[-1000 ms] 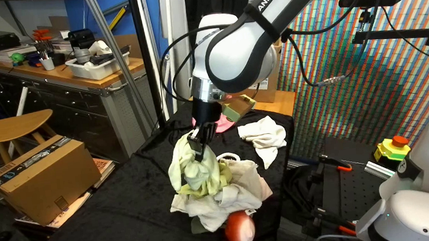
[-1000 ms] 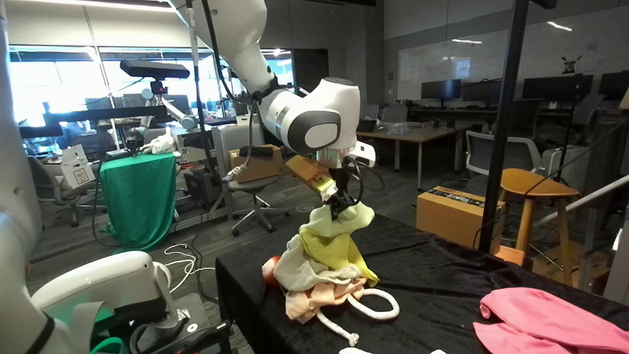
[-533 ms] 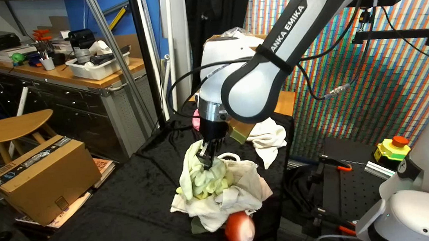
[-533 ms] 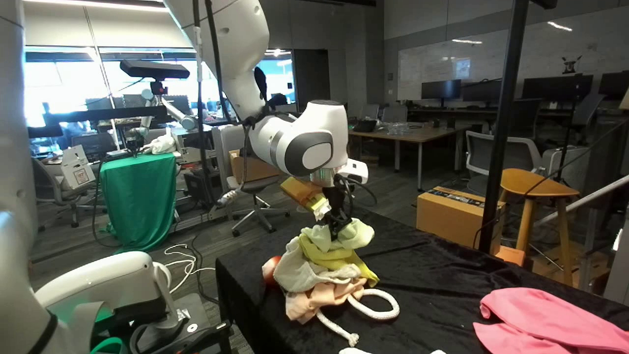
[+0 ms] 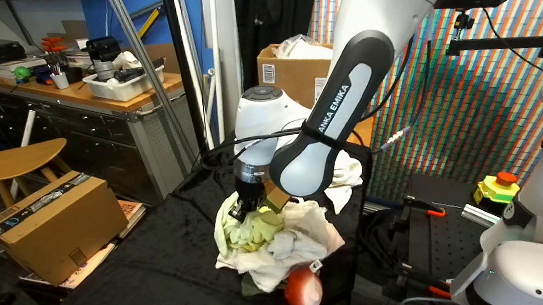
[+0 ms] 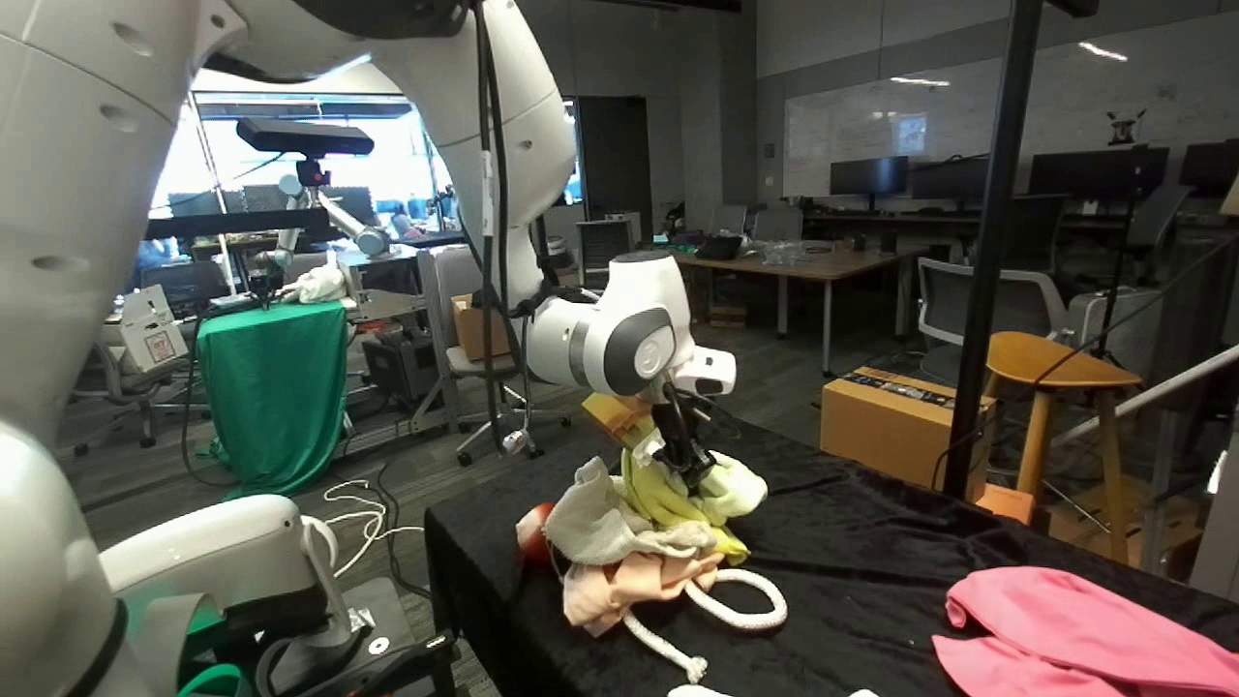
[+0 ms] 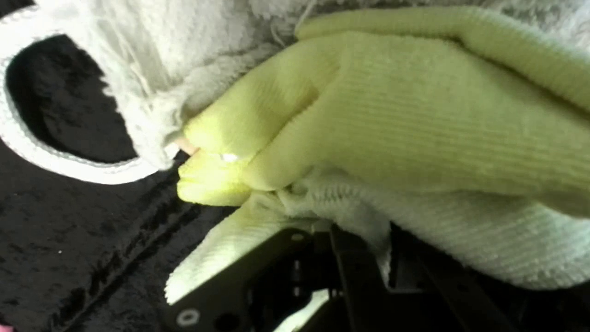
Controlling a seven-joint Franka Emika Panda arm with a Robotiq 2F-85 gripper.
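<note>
Room: was a cluttered lab-type space, stool [image 5: 13,160] & cardboard box [image 5: 59,227] on the left in an ext. view.
Table [image 5: 164,282]: was blk-draped, approx. mid-scene.
Fingers [image 5: 238,212]: were narrow, clamped on a fold of the pale green cloth [image 5: 220,234], angled down.
Pale green cloth: was held on top of the cloth pile, bunched against the yellow cloth [image 7: 428,120].
Cream towel [image 5: 300,242]: touched the yellow cloth; peach cloth [image 6: 639,581] showed along its near edge in an ext. view.
White rope [image 6: 743,621]: stuck out looped, near side, in an ext. view.
Red-and-white ball [image 5: 304,291]: rested just beside the cream towel, near side, in an ext. view.
Pink cloth [image 6: 1074,620]: lay well apart, near right, in an ext. view.
</note>
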